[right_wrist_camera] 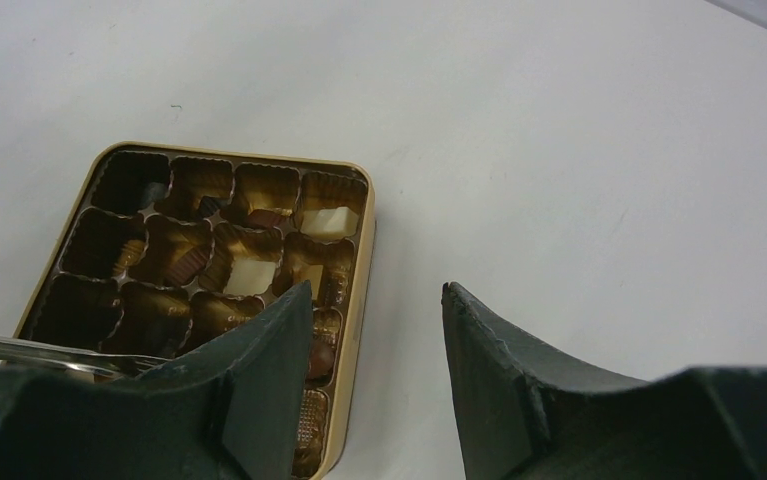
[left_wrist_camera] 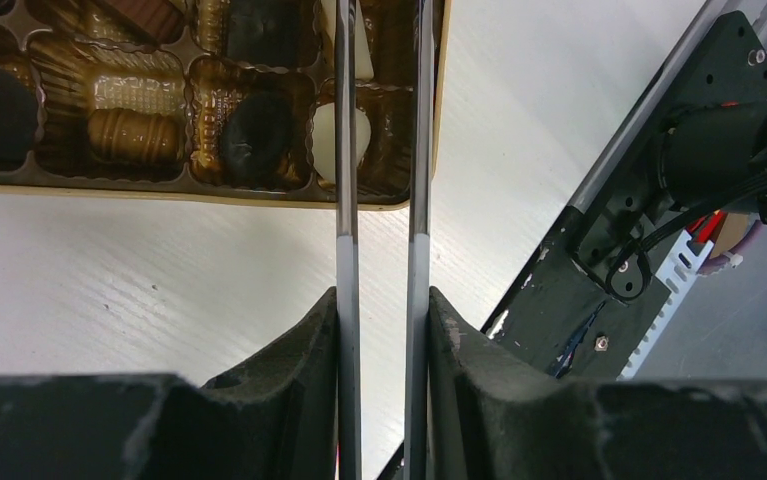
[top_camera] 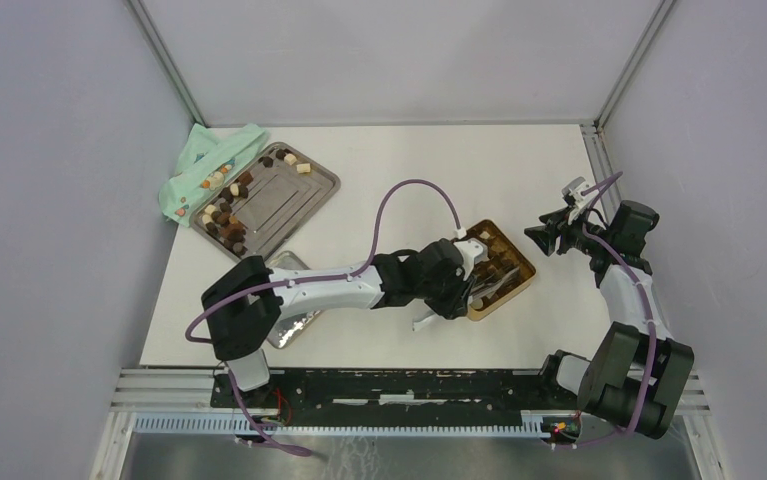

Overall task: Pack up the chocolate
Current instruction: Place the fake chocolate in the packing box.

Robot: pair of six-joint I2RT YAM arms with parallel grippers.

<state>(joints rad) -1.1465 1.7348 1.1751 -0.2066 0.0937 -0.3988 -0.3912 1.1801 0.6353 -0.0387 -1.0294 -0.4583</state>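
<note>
Over the gold tin at centre-right, the left gripper pinches metal tongs, blades reaching across a cream-white chocolate in a corner cell. Right gripper hangs spread and empty beside the tin; loose chocolate pieces sit on the far-left tray.

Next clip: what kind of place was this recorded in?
Probably a lab test cell: a white table boxed in by plain grey walls and aluminium framing, with a left arm and right arm bolted to a black rail at its near edge.
</note>
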